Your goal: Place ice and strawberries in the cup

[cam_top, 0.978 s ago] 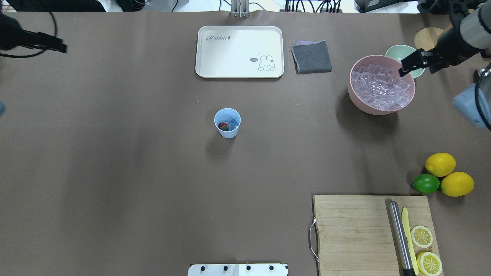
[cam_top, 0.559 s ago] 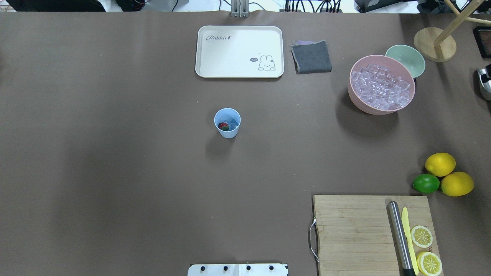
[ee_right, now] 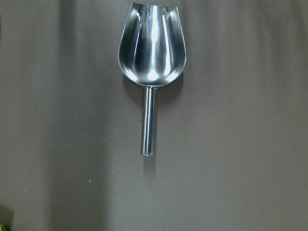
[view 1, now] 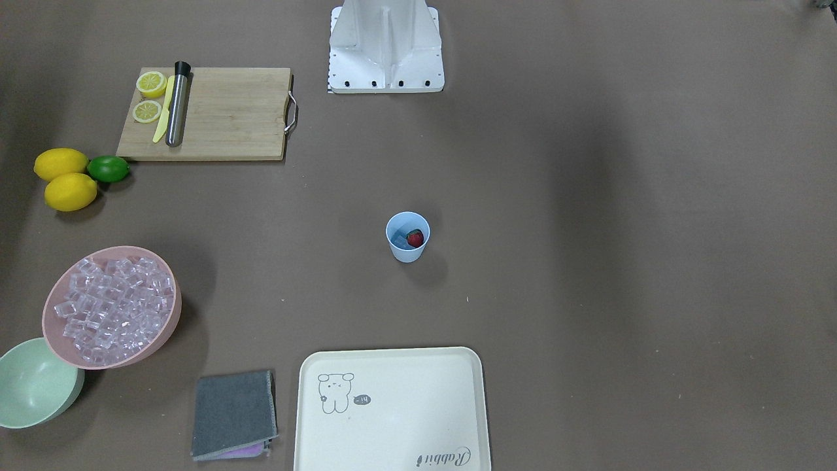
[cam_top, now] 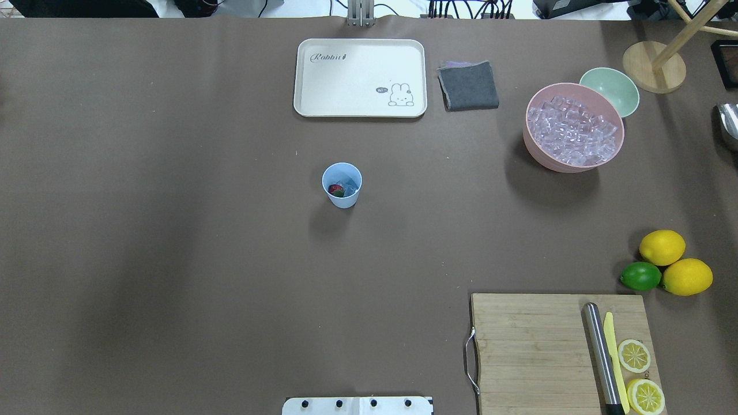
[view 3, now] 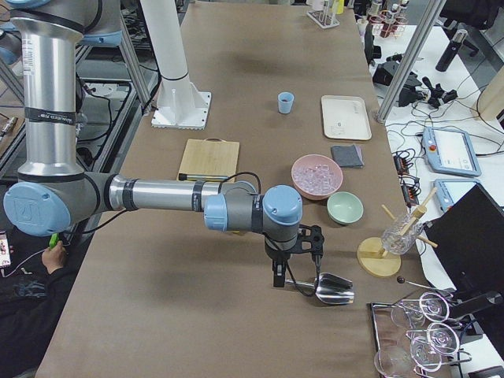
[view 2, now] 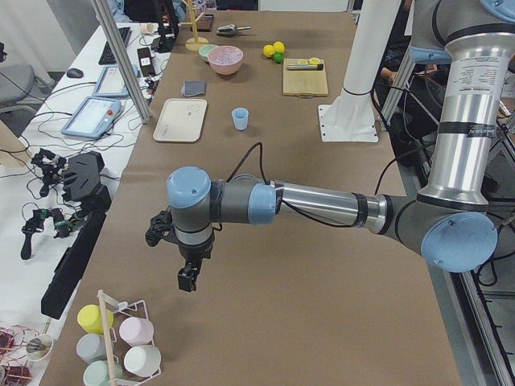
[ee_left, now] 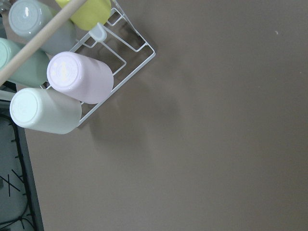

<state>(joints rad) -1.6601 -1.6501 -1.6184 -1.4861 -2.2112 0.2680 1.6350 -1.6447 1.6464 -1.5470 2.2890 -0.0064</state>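
The light-blue cup [cam_top: 342,184] stands upright mid-table, also in the front view [view 1: 407,237]. Inside it lie the red strawberry [cam_top: 335,188] and some clear ice [cam_top: 349,187]. More ice cubes [cam_top: 572,137] fill the pink bowl [cam_top: 527,135] at the far right. My left gripper [view 2: 187,277] hangs over bare table at the left end, far from the cup. My right gripper [view 3: 279,277] hangs at the right end beside a metal scoop [ee_right: 151,48] that lies on the table. I cannot tell whether either gripper is open or shut.
A white rabbit tray [cam_top: 360,78] and grey cloth [cam_top: 468,85] lie at the back. A pale-green bowl [cam_top: 611,89] sits behind the pink bowl. Lemons and a lime [cam_top: 640,276] lie near the cutting board [cam_top: 530,351]. A cup rack [ee_left: 62,82] stands by my left gripper.
Both arms have left the overhead view: the right arm pulled away from over the pink bowl, the left from the far left edge. The cup and its contents have not moved.
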